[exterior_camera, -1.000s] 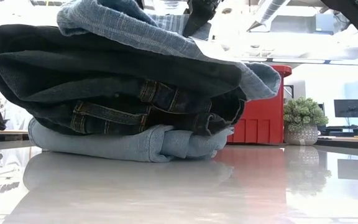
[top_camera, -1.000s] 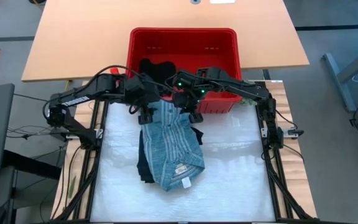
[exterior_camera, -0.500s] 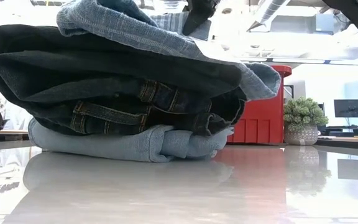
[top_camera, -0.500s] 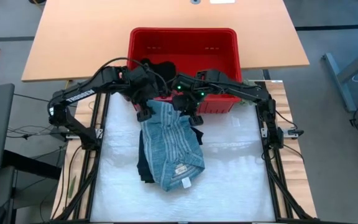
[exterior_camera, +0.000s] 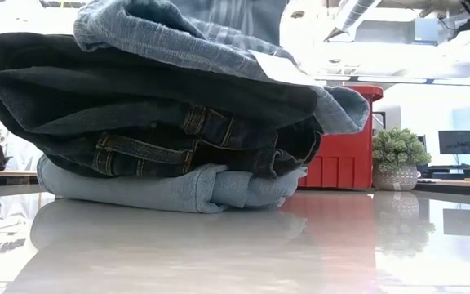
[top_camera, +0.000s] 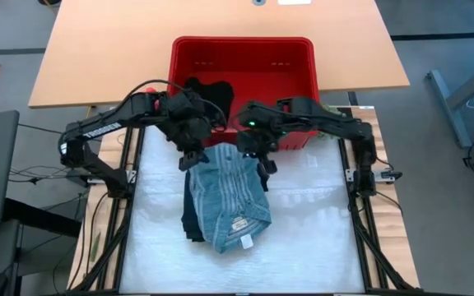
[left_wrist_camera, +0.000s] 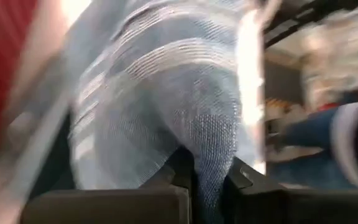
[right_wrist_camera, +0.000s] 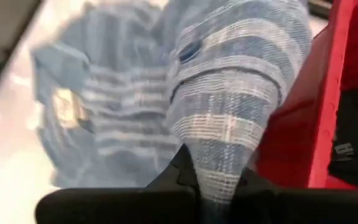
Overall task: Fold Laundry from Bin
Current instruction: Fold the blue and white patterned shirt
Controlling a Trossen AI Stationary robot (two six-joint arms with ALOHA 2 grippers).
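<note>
striped shirt (top_camera: 227,191) on stack, L claw (top_camera: 189,156) & R claw (top_camera: 260,158) at its far corners, red bin (top_camera: 243,45) behind w/ black garment (top_camera: 208,89)

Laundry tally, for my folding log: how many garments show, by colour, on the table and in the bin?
Blue-white striped shirt: 1
Dark jeans: 1
Light blue jeans: 1
Black garment in the red bin: 1
Total: 4 visible

Overhead view angled down, table-level view close, both sharing striped shirt (top_camera: 227,187)
</note>
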